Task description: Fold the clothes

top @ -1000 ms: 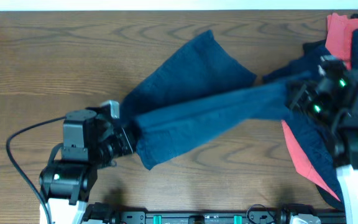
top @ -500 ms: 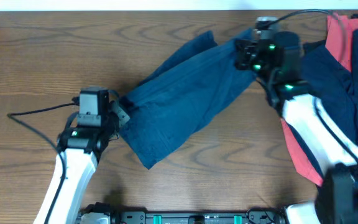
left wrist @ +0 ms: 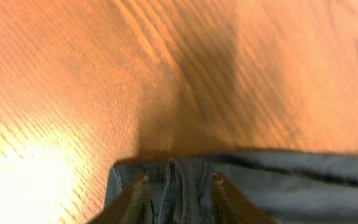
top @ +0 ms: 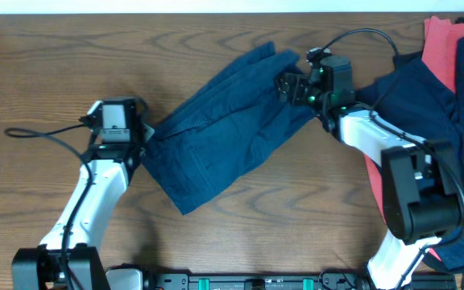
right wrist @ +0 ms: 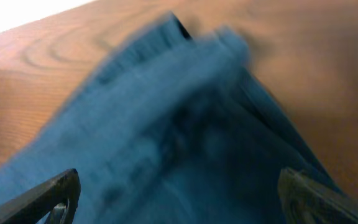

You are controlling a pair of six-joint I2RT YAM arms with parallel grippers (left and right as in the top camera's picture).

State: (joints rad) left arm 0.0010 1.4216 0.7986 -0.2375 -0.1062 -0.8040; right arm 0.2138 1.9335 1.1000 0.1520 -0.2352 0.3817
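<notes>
Seen from overhead, the navy shorts [top: 224, 133] lie slantwise on the wooden table [top: 47, 64]. The left gripper [top: 147, 138] is at their waistband end and the right gripper [top: 285, 84] at their far hem, with a coral-and-navy heap [top: 445, 56] beyond that hem. In the left wrist view, the left gripper [left wrist: 180, 190] pinches only the waistband's edge, so a tug could slip it free. In the right wrist view, the right gripper [right wrist: 179, 196] gapes wide over rumpled cloth and might catch only one layer, skewing the fold. No label or writing is readable.
</notes>
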